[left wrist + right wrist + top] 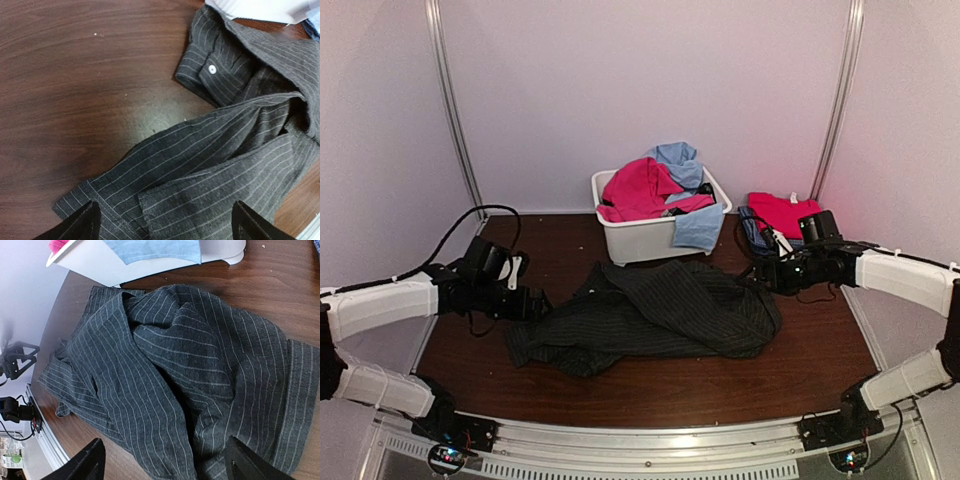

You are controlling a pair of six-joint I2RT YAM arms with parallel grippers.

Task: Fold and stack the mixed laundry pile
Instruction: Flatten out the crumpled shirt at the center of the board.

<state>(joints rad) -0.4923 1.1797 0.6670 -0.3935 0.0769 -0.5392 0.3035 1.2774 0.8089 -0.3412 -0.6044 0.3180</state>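
White tub [638, 243] holds pink garment [638, 190], light blue garment [678, 160]; pinstriped shirt [650, 315] on table [470, 345]; left hand [165, 210], right hand [162, 452] apart, empty.

A shirt [650, 315] lies across the middle of the table [720, 378]. Behind it, toward the far edge, stands a tub [642, 240] with a heap of clothes [642, 190] in it — and right of the tub, near the far right corner, a small stack [782, 214].
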